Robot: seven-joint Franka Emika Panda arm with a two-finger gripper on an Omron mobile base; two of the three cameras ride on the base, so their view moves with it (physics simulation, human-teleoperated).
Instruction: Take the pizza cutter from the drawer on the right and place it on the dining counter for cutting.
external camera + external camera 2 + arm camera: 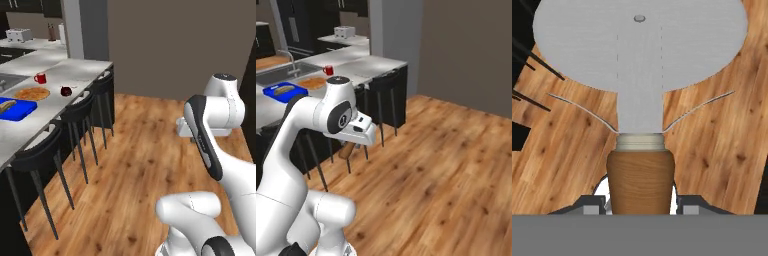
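Transit step: claw (640, 202) pinching pizza cutter (640, 75) by its handle over wood floor; next, carry to dining table (75, 70), set down on bare marble

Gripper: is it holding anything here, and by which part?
Yes. The gripper holds the pizza cutter by its brown wooden handle, wheel pointing away from the hand, over the wood floor.

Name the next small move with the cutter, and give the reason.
Probably carry it left toward the dining counter: the fingers grip the pizza cutter by its wooden handle over bare wooden floor, with the stools between.
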